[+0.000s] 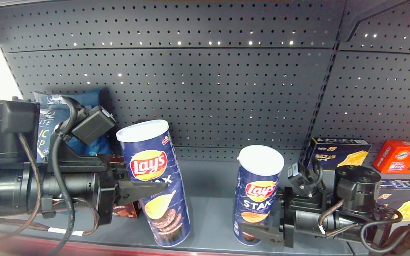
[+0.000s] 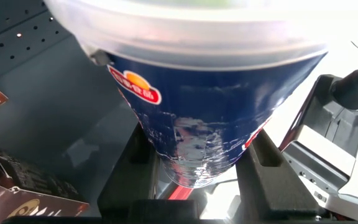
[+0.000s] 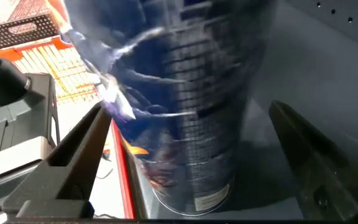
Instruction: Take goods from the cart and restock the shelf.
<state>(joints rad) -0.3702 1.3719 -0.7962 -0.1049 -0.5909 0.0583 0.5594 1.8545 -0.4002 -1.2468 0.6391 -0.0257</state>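
Left hand point(image 1: 155, 188) clenched on the tilted white-lidded blue crisp tube point(image 1: 148, 160); right hand point(image 1: 253, 224) released, astride the upright white-lidded blue crisp tube point(image 1: 260, 185).

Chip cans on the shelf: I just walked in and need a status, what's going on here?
Restocking. The left gripper is shut on a tilted blue cylindrical chip can with a white lid, its base on the grey metal shelf. The right gripper stands open around a second, upright blue chip can.
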